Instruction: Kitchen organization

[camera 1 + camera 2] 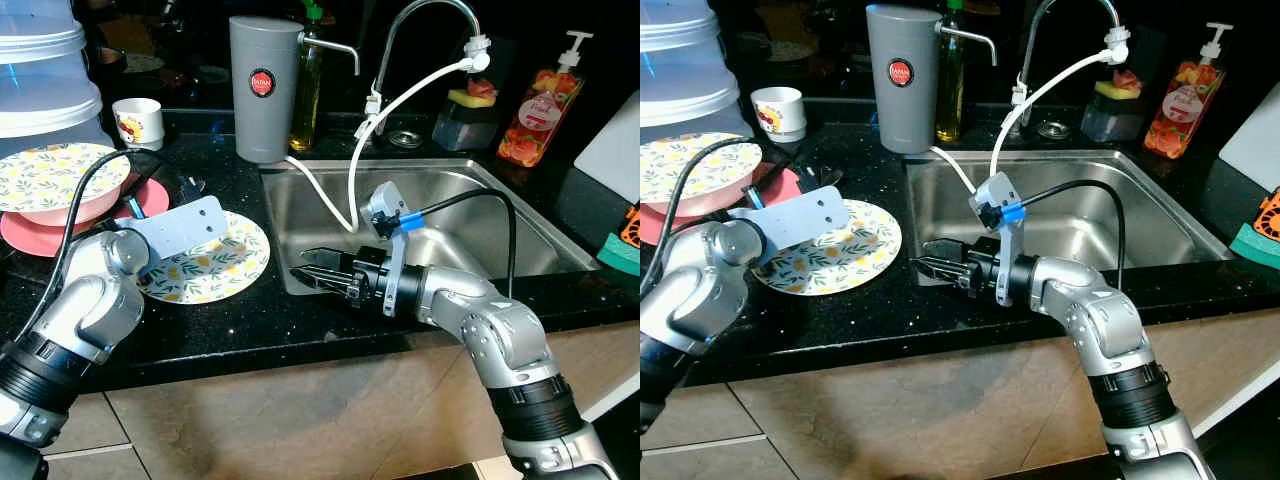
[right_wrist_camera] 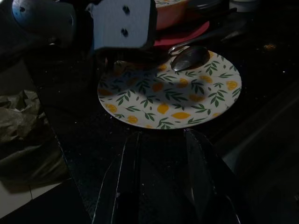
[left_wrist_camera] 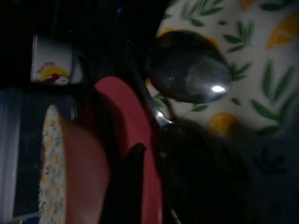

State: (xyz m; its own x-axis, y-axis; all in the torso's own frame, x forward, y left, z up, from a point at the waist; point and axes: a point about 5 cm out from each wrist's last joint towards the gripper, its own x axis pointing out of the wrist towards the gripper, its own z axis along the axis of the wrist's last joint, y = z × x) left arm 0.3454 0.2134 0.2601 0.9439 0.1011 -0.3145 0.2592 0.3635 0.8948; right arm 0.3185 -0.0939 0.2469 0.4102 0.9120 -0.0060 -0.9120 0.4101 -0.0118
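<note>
Black table (image 1: 230,330) carries our lemon-print plate (image 1: 215,265) and spoon (image 2: 189,56). Our right pincer (image 1: 318,268) hovers beside it, fingers apart. Whether our left pincer (image 3: 135,163) is apart or together, we cannot tell.

Lemon-print plate (image 1: 215,262) flat on black counter; spoon (image 2: 189,57) resting on rim.

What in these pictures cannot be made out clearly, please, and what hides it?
- Left pincer: dark and blurred in the left wrist view; its grey bracket hides it in the eye views, so open or shut is unclear.
- Spoon handle: lost in shadow.
- Clear containers: cut off by the frame edge.
</note>
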